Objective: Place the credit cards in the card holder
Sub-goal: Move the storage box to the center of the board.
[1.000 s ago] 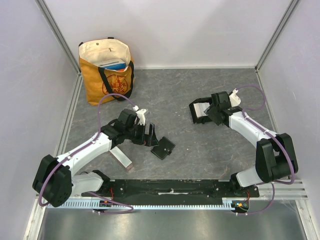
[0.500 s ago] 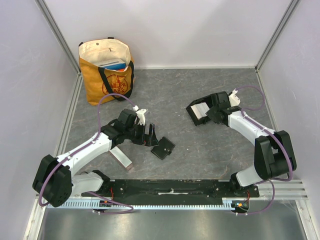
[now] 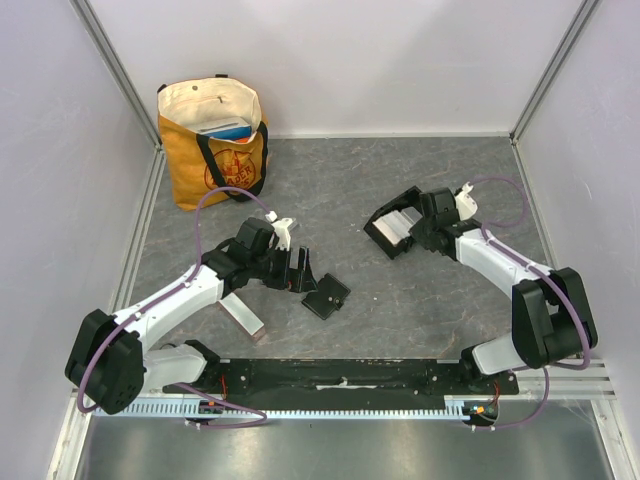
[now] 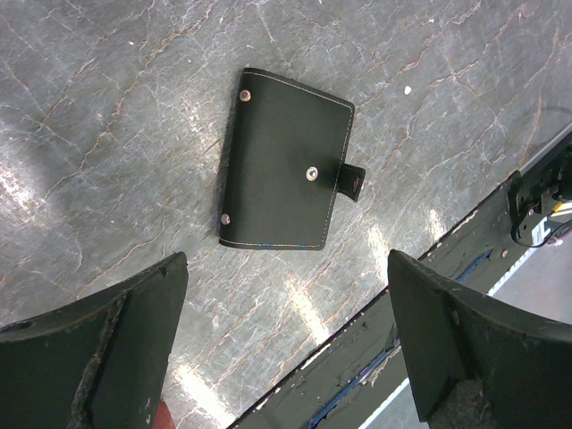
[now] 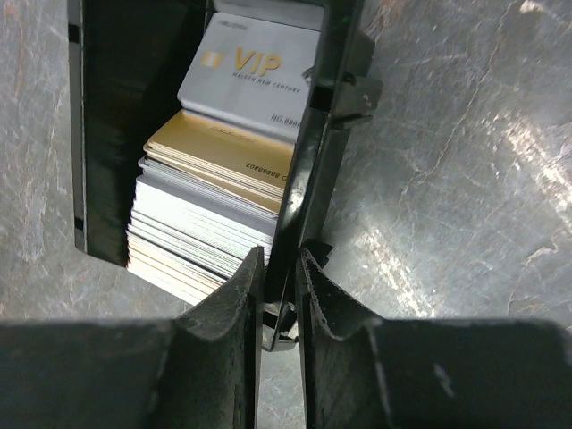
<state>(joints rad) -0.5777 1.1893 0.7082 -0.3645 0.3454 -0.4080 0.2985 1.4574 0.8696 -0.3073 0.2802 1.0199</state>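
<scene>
Black card holder (image 3: 380, 233) lying diagonal | right tool (image 5: 279, 268) clamped on its wall | left tool (image 4: 286, 277) apart

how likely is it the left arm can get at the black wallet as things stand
Probably yes: the left gripper is open and close to the wallet, which lies flat on the table with nothing between them.

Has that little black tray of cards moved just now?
Yes. The black plastic card tray slid slightly left, toward the orange fabric tote bag, and turned, gripped by the right gripper.
</scene>
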